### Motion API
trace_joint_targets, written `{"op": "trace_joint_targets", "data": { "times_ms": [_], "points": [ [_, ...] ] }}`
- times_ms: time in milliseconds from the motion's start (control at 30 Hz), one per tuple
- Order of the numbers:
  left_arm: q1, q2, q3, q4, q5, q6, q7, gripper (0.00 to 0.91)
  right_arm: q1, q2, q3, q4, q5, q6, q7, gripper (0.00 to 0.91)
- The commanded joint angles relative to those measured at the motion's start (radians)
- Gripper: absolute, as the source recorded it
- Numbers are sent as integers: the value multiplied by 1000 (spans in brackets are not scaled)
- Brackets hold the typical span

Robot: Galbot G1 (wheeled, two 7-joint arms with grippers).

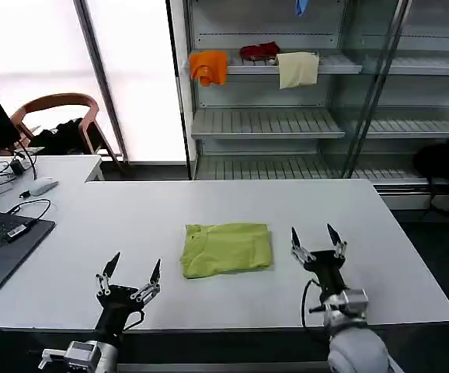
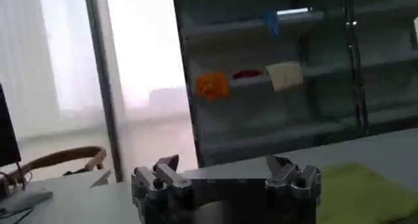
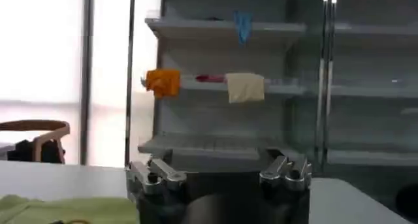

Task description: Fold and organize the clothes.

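both hands sit at the near table edge, fingers spread, nothing held. left hand (image 1: 134, 277) is at the near-left, over bare table (image 1: 92, 225), just short of the t-shirt's left corner. lime t-shirt (image 1: 227, 249) lies folded into a compact rectangle at table centre, flat, between the two hands and touching neither. right hand (image 1: 318, 242) is just beside the shirt's right edge, fingers pointing away from the robot. left wrist view has the shirt (image 2: 362, 192) as a green patch past its own fingers (image 2: 163, 173); right wrist view has it (image 3: 65, 211) low beside its own fingers (image 3: 157, 173). behind the table: shelving with an orange cloth (image 1: 209, 67) and a cream cloth (image 1: 297, 68) hanging off one shelf (image 1: 341, 66).
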Motion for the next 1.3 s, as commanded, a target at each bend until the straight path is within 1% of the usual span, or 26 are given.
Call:
{"op": "trace_joint_targets", "data": {
  "times_ms": [33,67,200,300,533,833,933,1067,1300],
  "points": [
    [101,14,15,68,-3,-162,-70,907,-456,-7,134,87,-180,366,26,907],
    [119,22,5,74,-13,-175,-91,907,-484,-10,150,87,-199,402,35,907],
    [140,36,-15,74,-37,-182,-103,907,-508,-18,180,87,-193,420,58,907],
    [152,33,-13,57,-40,-181,-102,907,-513,-18,186,96,-187,419,51,907],
    [176,23,-4,44,-38,-180,-101,907,-511,-14,185,107,-182,421,53,907],
    [178,0,-16,35,-33,-178,-90,907,-509,-14,155,95,-182,420,59,907],
    [188,-10,-15,23,-32,-174,-82,907,-512,-22,156,104,-176,421,55,907],
    [196,-13,-9,19,-33,-160,-77,907,-509,-12,152,108,-179,416,46,907],
    [198,-25,-11,23,-17,-163,-76,907,-525,-9,148,91,-172,408,56,907]
  ]
}}
